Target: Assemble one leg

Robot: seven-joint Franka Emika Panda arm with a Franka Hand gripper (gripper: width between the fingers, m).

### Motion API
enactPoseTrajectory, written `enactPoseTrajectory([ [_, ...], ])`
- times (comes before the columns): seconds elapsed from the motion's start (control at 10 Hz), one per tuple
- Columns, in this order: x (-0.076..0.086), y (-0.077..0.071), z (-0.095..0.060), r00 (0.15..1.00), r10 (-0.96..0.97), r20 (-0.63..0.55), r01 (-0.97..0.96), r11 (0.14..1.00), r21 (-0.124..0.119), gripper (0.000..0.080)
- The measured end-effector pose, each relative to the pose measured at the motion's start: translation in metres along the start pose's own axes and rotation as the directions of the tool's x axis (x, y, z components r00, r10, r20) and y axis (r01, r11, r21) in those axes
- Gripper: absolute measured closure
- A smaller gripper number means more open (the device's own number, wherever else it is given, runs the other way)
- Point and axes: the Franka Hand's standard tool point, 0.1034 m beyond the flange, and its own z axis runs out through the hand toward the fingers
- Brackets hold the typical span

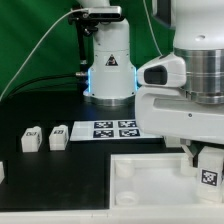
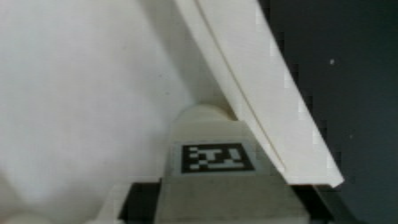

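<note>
While three spare blocks (image 1: 44, 137) sit on the dark surface (image 1: 40, 170) at the exterior view's left, near the marker board (image 1: 108, 130), the tool (image 1: 205, 160) at right pinches the leg (image 1: 209, 175) over the white square part (image 1: 150, 180).

Legs: four in exterior view, three loose (image 1: 30, 138) (image 1: 58, 135), one at the gripper (image 1: 207, 172). Large square part (image 1: 140, 180): one. Marker board (image 1: 105, 129): one, four tags.
</note>
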Motion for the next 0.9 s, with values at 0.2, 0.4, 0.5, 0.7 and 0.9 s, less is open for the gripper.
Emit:
enactPoseTrajectory([
  [0.2, 0.0016, -0.0034, 0.0006, 0.920, 0.391, -0.003, -0.391, 0.920, -0.007, 0.0509],
  [0.4, 0.0050, -0.0025, 0.0008, 0.668, 0.744, 0.017, -0.744, 0.667, 0.028, 0.0509],
  [0.5, 0.0055, -0.0005, 0.0011, 0.602, 0.797, 0.038, -0.798, 0.601, 0.041, 0.0508],
  [0.7, 0.0051, -0.0011, 0.0013, 0.529, 0.848, 0.042, -0.849, 0.528, 0.040, 0.0507],
  [0.9, 0.0044, -0.0009, 0.0029, 0.607, 0.793, 0.038, -0.794, 0.606, 0.042, 0.0243],
])
